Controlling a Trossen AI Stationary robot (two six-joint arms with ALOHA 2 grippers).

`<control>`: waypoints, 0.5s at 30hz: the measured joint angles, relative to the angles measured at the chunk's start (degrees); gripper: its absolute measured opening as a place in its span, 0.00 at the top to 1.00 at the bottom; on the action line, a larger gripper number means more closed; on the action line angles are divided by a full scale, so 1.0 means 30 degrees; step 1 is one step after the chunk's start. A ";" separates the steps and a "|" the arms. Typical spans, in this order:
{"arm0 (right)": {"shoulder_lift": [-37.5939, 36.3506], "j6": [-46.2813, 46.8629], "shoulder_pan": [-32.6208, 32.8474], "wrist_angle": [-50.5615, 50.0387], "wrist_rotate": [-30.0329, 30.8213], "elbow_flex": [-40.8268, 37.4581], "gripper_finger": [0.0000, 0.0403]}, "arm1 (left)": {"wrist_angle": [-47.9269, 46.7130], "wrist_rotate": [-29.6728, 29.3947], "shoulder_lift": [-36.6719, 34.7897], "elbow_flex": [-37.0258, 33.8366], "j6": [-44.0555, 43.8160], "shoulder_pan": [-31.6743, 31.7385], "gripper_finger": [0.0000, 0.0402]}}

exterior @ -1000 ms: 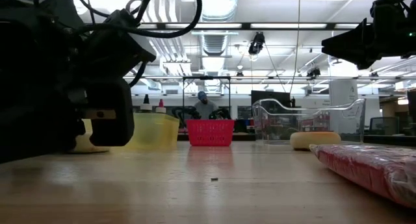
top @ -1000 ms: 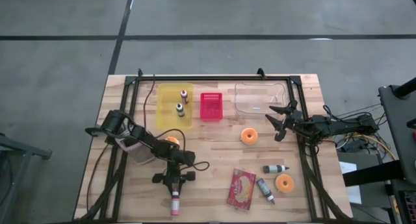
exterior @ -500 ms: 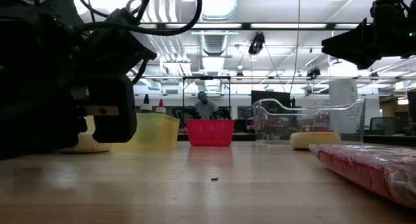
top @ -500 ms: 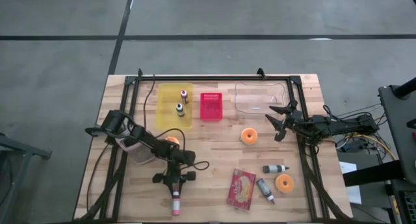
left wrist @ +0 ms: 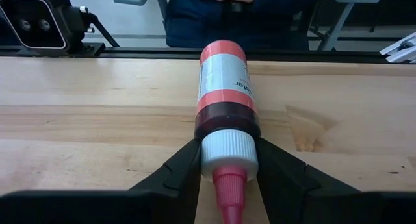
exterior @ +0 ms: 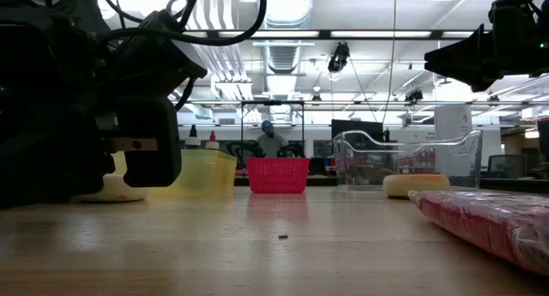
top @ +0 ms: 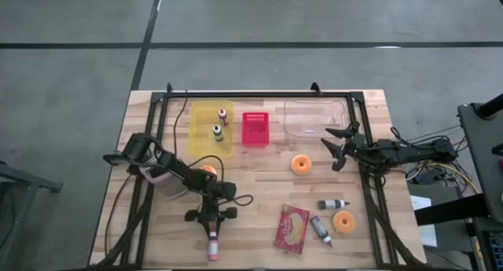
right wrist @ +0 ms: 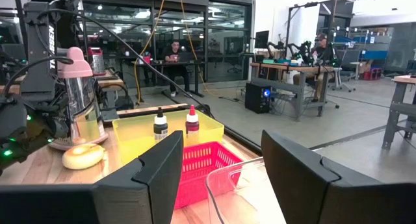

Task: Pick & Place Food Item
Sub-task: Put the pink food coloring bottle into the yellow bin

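Bottle (left wrist: 222, 87) with red label and white cap lies flat on the wooden table (top: 259, 184), near its front edge. The left gripper (left wrist: 224, 178) is low over it, and its two fingers (left wrist: 179, 172) press on both sides of the cap, grasping the bottle. The right gripper (top: 336, 149) hangs spread apart beside the clear bin (top: 314, 118), holding nothing.

Two dark, jointed robot arms trailing looped black cables; the left hand (left wrist: 224, 178) and right hand (right wrist: 221, 169) have matte-black, wedge-shaped fingers.
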 joint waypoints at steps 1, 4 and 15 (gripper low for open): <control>0.0000 0.0000 0.0004 -0.0002 0.0000 0.0001 0.50 | 0.0034 0.0001 -0.0003 0.0000 0.0000 -0.0006 0.68; 0.0000 0.0000 0.0004 -0.0004 0.0000 -0.0004 0.50 | 0.0209 0.0080 -0.0003 0.0006 -0.0014 -0.0006 0.68; 0.0000 0.0000 0.0002 -0.0001 0.0000 0.0002 0.50 | -0.0677 0.0124 -0.0421 0.1420 -0.3271 0.0299 0.68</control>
